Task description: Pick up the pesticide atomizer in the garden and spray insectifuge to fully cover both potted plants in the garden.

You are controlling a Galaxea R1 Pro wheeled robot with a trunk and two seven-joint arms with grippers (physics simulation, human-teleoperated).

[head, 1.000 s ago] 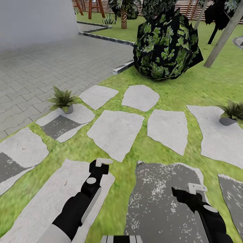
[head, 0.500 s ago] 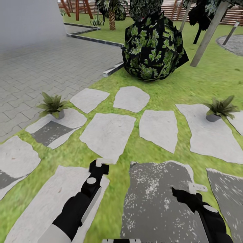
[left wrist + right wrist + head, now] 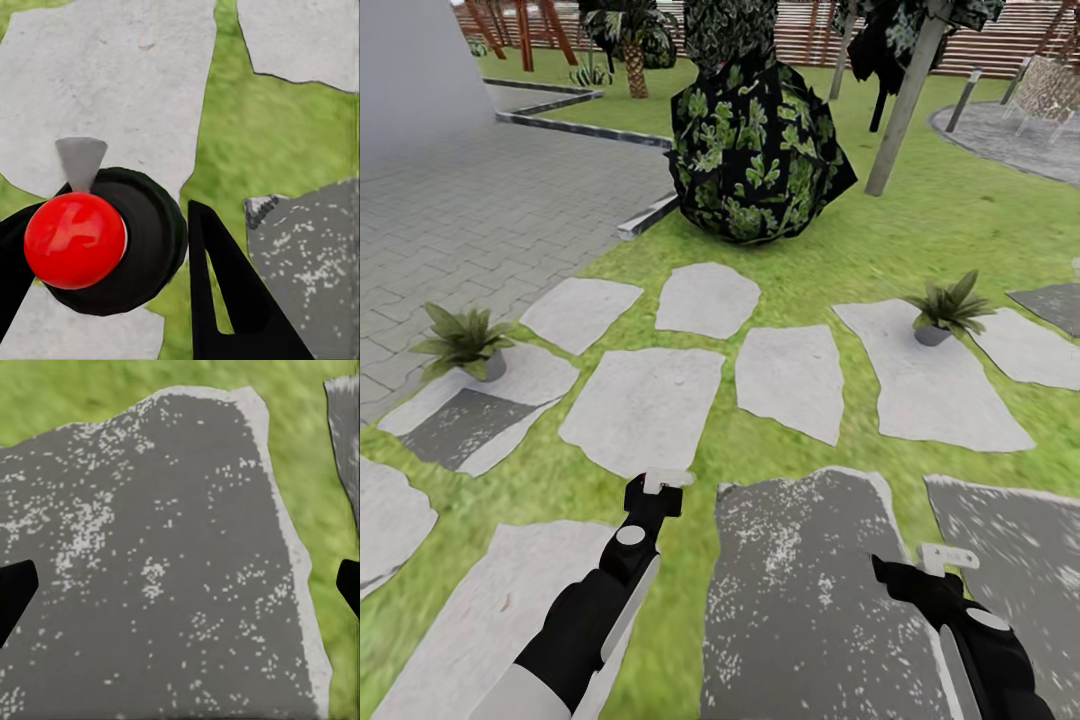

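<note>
The first step looks done: the left hand [image 3: 660, 488] is closed around the pesticide atomizer [image 3: 105, 240], which the left wrist view shows end-on, its red collar and dark round body clamped between the two black fingers [image 3: 225, 292] with the pale trigger head pointing away over a stepping stone [image 3: 97, 75]; in the head view the same bottle is not clearly visible, and the whitish piece at the tip of the left arm is part of the gripper, low in the picture, above the lawn [image 3: 760, 450] and the pale stones; the right hand [image 3: 935, 570] hangs over a dark speckled stone [image 3: 800, 590], its fingertips wide apart at the two edges of the right wrist view with nothing between them, so it is open and empty; what remains, as I judge it, is all of the spraying; neither of the potted plants shows any sign of having been covered, though a mist would be hard to tell in these renders; the left potted plant [image 3: 463, 340] sits on a stone beside the grey paving [image 3: 480, 220], the right potted plant [image 3: 948, 308] on another stone across the lawn, both well apart from the atomizer and from each other; the big dark bush [image 3: 755, 150] and the wooden fence [image 3: 960, 40] stand beyond; the nozzle points at neither pot, so the robot must first close in on one plant, aim and spray, then do the same at the other.
</note>
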